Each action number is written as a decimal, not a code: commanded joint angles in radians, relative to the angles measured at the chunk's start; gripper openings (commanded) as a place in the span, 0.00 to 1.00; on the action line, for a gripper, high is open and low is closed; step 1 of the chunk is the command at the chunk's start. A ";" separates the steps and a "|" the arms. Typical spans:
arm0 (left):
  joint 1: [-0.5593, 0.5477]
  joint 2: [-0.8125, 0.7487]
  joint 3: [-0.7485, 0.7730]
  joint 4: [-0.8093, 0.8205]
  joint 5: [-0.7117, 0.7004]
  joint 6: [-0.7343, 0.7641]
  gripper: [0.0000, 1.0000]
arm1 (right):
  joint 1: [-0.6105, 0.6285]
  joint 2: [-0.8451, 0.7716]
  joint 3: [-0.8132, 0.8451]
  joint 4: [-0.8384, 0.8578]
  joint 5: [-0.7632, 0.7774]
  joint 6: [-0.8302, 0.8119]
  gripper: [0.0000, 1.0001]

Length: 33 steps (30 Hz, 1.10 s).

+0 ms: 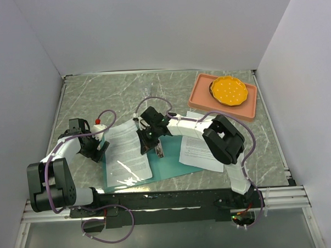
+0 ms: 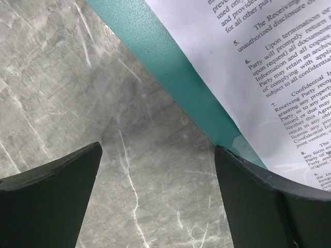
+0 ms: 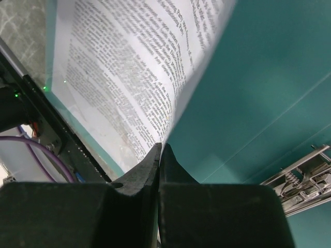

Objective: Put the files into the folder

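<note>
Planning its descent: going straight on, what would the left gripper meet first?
Probably the grey marble tabletop, just beside the edge of the thin teal-green folder; depth is unclear.

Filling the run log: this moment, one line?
left gripper open beside folder | right gripper shut on first sheet over folder | second sheet partly on folder's right part

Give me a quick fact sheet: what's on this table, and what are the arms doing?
Folder: thin teal-green flat folder, lying on the grey marbled table, metal clip showing
First sheet: white printed paper, on the folder's left part, edge lifted
Second sheet: white printed paper, partly on the folder's right part
Right gripper: shut on first sheet's edge
Left gripper: open, empty, by folder's left edge
Far right: salmon-pink tray holding orange round dish
</note>
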 commanded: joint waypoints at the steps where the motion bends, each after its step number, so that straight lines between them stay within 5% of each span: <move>1: -0.004 0.008 0.010 0.028 -0.022 0.000 0.98 | 0.001 -0.026 0.058 -0.015 -0.027 -0.032 0.00; 33: 0.042 -0.087 0.075 -0.079 -0.017 0.063 0.96 | 0.055 0.006 -0.005 0.103 0.007 0.077 0.00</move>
